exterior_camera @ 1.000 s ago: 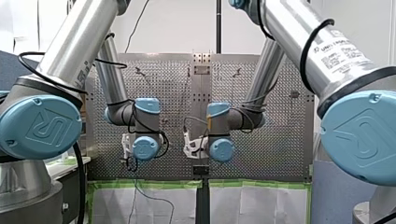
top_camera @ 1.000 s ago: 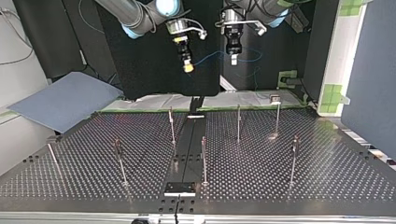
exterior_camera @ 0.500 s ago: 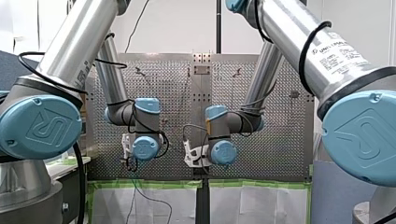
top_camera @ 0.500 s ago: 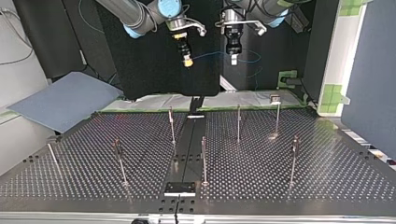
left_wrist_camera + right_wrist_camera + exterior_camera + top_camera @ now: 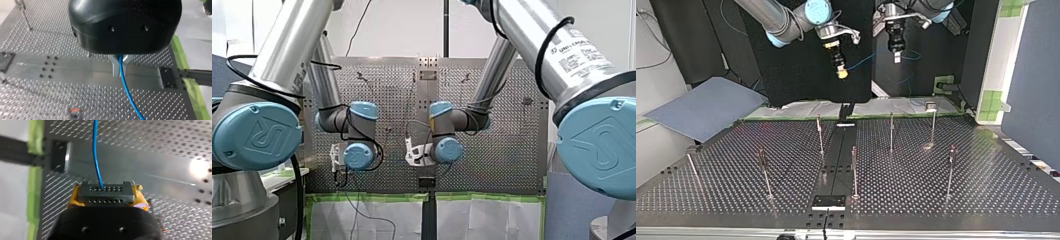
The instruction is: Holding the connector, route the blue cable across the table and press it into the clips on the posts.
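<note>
**Cable held at two points before routing.** The dark grey perforated connector block (image 5: 104,195) is clamped between the yellow pads (image 5: 72,201) of the right gripper (image 5: 105,193), so the cable end is fixed. The thin blue cable (image 5: 127,92) is enclosed by the nearly closed metal fingers (image 5: 114,66) of the left gripper (image 5: 119,73), apparently as a guide. The slender metal posts (image 5: 891,131) below have not yet been reached.

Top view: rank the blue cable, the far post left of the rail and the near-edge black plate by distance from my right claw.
1. blue cable: leaves the connector in my right claw.
2. far post: below it.
3. black plate: near edge.
</note>
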